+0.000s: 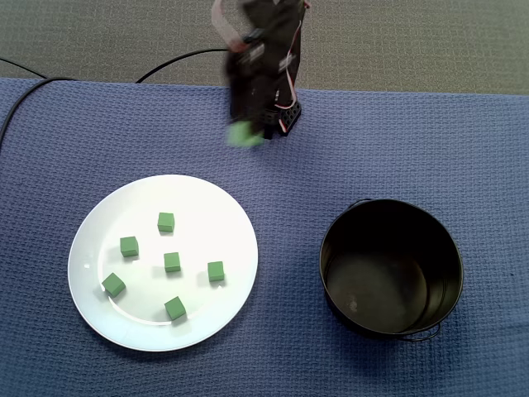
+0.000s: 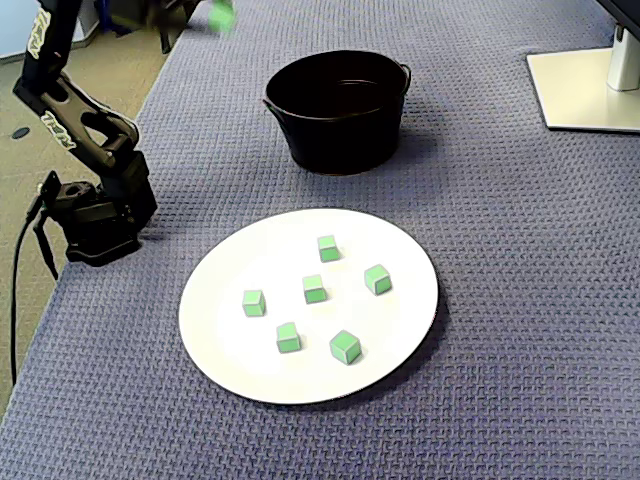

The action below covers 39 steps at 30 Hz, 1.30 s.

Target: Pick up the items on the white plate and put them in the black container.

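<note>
Gripper: the gripper (image 1: 247, 126) is blurred at the far edge of the cloth; it appears pressed onto one green cube (image 1: 244, 135), though the fingers themselves cannot be made out.
Carried cube: held up in the air, well apart from both the plate (image 1: 211, 219) and the pot (image 1: 329, 256).
Remaining cubes: six cubes (image 1: 172, 262) lie scattered on the plate, none touching another.
Pot: black, round, tall-walled, with wire handles and a dull sheen inside; it looks empty.
Plate: white, flat, smooth and glossy, with a shallow rim.
Cubes: small, matte green blocks with sharp edges.
Cloth: the blue cloth (image 1: 83, 124) has a waffle weave and should grip well.
Risk, drop: a light pinch on such a small block could let it slip out short of the pot.
Risk, rim: releasing too near the wall could bounce the cube onto the cloth.
Risk, plate: later grabs could push cubes sliding across the slick surface.
</note>
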### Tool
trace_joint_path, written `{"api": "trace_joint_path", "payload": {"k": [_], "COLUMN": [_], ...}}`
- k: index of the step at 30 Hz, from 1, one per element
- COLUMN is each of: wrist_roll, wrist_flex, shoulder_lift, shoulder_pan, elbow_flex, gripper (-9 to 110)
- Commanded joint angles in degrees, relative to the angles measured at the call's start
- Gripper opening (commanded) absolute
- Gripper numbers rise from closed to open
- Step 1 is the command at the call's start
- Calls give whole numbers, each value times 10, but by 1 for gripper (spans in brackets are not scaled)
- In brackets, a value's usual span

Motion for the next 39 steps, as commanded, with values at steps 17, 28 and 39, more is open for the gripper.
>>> {"api": "trace_joint_path", "payload": {"k": [17,28,39], "wrist_roll": [-126,-129,-105], "wrist_flex": [-200,-377,-448], "shoulder_lift": [-133,-287,-316], "shoulder_pan": [-350,-331,-364], "elbow_flex": [130,358,426], "gripper": [0,0,9]}}
